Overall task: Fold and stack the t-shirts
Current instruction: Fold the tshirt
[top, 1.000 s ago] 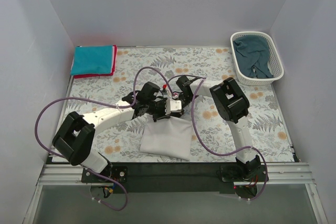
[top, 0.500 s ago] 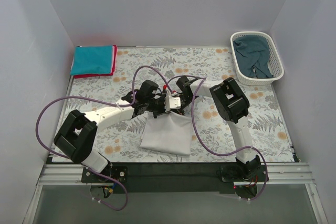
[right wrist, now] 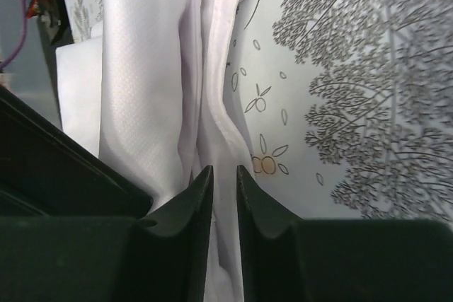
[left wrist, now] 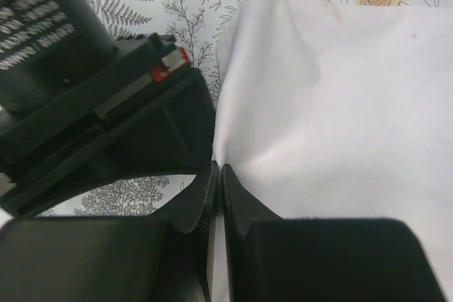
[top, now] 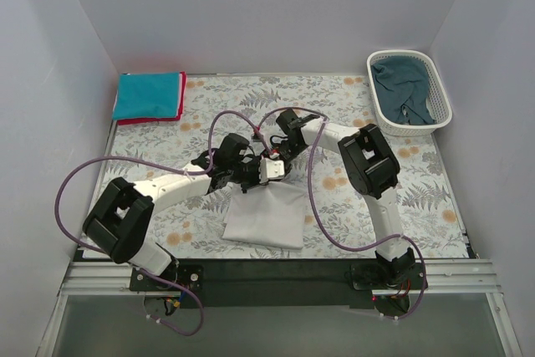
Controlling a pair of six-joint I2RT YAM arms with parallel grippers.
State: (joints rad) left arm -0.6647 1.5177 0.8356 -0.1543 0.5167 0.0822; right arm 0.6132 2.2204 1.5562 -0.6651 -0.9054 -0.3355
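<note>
left hand [left wrist: 216, 172]: clenched on white t-shirt [top: 267, 216] edge | right hand [right wrist: 224, 173]: jaws slightly apart astride its folded hem, grip cannot be told | shirt on worktop [top: 334, 98]

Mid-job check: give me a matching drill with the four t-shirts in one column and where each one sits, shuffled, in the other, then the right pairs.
Things
1. white cloth t-shirt
2. bright teal folded t-shirt
3. red folded t-shirt
4. dark blue-teal crumpled t-shirt

Places
A. inside the white slatted plastic basket at the far right
B. top of the pile in the far left corner
C. near middle of the floral tablecloth
D. bottom of the far left pile, only its edges showing

Pairs: 1-C; 2-B; 3-D; 4-A
</note>
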